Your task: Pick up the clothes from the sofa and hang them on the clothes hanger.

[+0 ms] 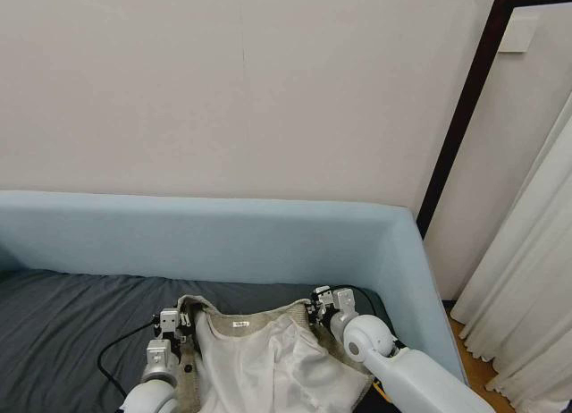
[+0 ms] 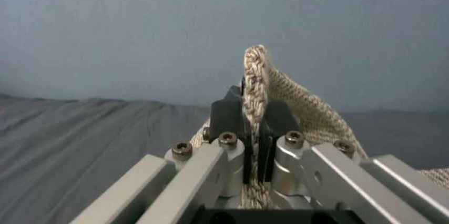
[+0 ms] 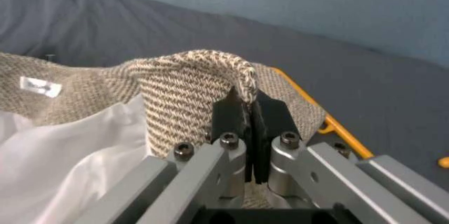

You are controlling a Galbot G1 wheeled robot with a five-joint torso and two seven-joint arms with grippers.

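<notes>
The knitted jacket (image 1: 259, 364) with the white lining is held between the two arms, low over the dark seat of the sofa (image 1: 63, 319). The left pincer (image 1: 170, 322) is pressed together on the edge of one shoulder, and the right pincer (image 1: 320, 304) pinches the other shoulder in the same way. In both wrist views a fold of the knit stands up between the black pads (image 3: 228, 116). To lay the jacket down well, I think both arms should lower together and keep the same distance apart, so that neither side slips out. An orange bar (image 3: 308, 98) comes out from under the cloth and could catch on it.
</notes>
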